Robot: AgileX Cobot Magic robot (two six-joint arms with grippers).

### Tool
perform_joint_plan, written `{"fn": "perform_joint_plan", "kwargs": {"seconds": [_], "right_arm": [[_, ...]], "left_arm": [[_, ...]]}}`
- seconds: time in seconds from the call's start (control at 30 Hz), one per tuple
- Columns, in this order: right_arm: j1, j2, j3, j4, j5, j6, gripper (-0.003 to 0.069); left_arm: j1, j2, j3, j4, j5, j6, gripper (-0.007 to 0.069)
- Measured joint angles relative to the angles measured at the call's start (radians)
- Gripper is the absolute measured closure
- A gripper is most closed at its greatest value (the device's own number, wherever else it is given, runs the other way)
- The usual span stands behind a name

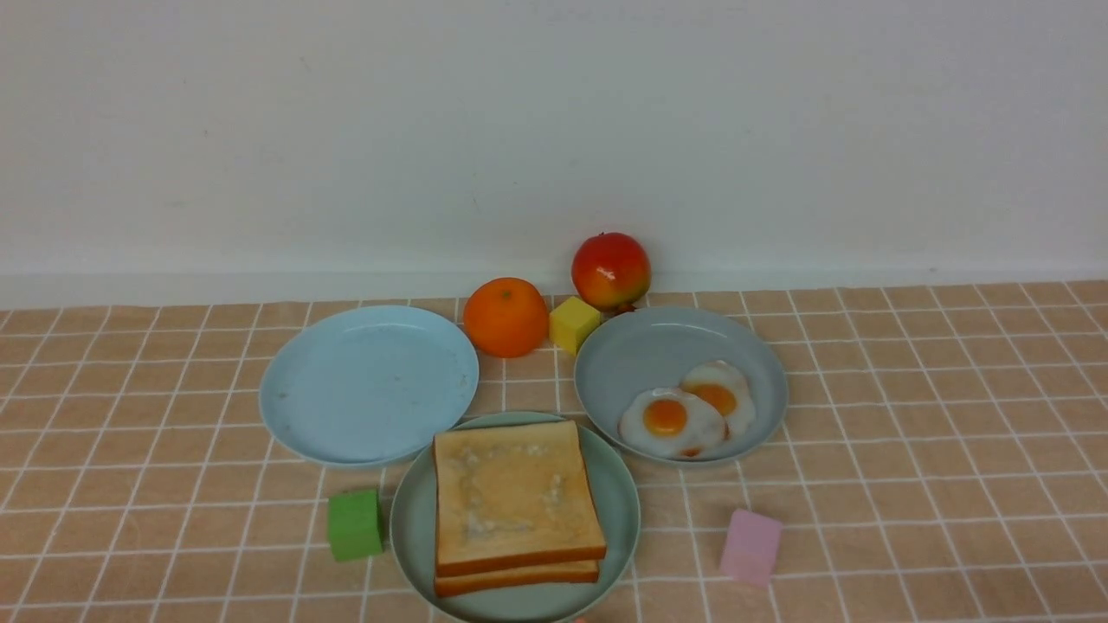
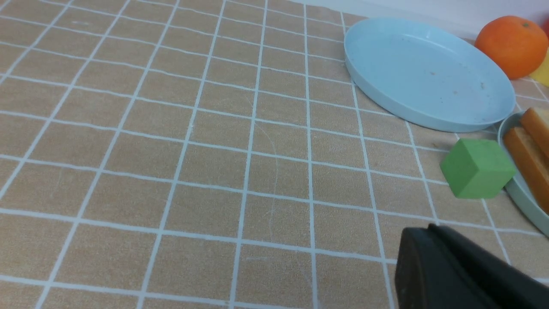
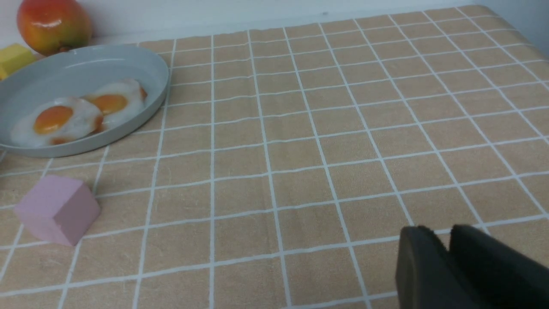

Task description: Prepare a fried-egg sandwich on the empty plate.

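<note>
We saw two stacked square golden toast slices (image 1: 516, 502) on the pale mint-green round plate (image 1: 407, 519), well apart from both grippers, crust edges squared to the plate's near rim, left gripper (image 2: 433, 257) closed and empty, right gripper (image 3: 448, 244) slightly parted, empty.

Place: looked like a staged test setup, not a real kitchen.
Evidence: bench (image 1: 909, 415) under checked cloth, bare white wall (image 1: 554, 130), coloured blocks (image 1: 354, 524).

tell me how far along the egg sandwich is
Not assembled yet: two toast slices sit stacked on the mint-green plate; no egg shows between them. Two fried eggs remain on the grey-blue plate. Nothing in hand: the left gripper and right gripper hold nothing. Left: putting egg between the slices, probably.
</note>
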Motion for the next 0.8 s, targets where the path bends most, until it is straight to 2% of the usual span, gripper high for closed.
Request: {"fn": "perform_joint_plan", "kwargs": {"seconds": [0.8], "right_arm": [[0.0, 0.0, 0.0, 0.0, 0.0, 0.001, 0.0508]], "left_arm": [[0.0, 0.0, 0.0, 0.0, 0.0, 0.0, 0.0624]]}}
